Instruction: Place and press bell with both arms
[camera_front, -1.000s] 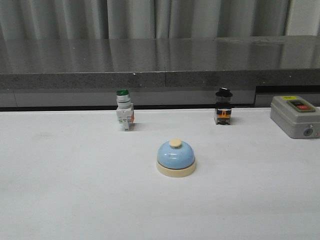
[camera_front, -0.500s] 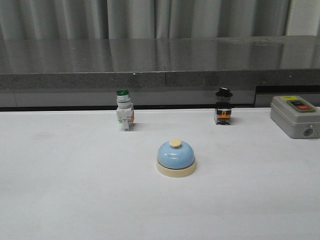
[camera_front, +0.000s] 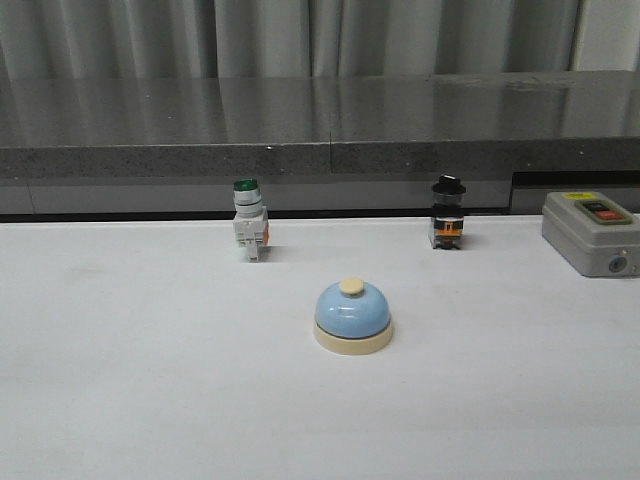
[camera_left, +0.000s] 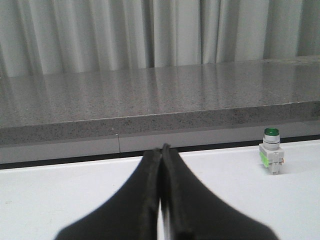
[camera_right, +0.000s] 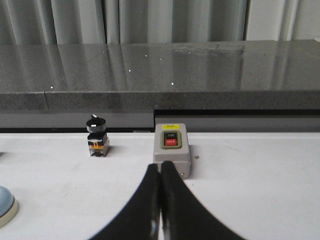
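The light-blue bell (camera_front: 352, 316) with its cream base and cream button stands upright on the white table (camera_front: 130, 380), near the middle. Its edge also shows in the right wrist view (camera_right: 6, 206). Neither arm shows in the front view. My left gripper (camera_left: 161, 149) is shut and empty, held well above the table, well apart from the bell. My right gripper (camera_right: 160, 166) is shut and empty, pointing at the grey box, with the bell off to its side.
A green-capped white push-button switch (camera_front: 248, 230) (camera_left: 271, 156) stands behind the bell to the left. A black-capped switch (camera_front: 447, 225) (camera_right: 96, 142) stands behind it to the right. A grey box with red and dark buttons (camera_front: 588, 232) (camera_right: 171, 154) sits at far right. A grey stone ledge (camera_front: 320, 130) runs along the back.
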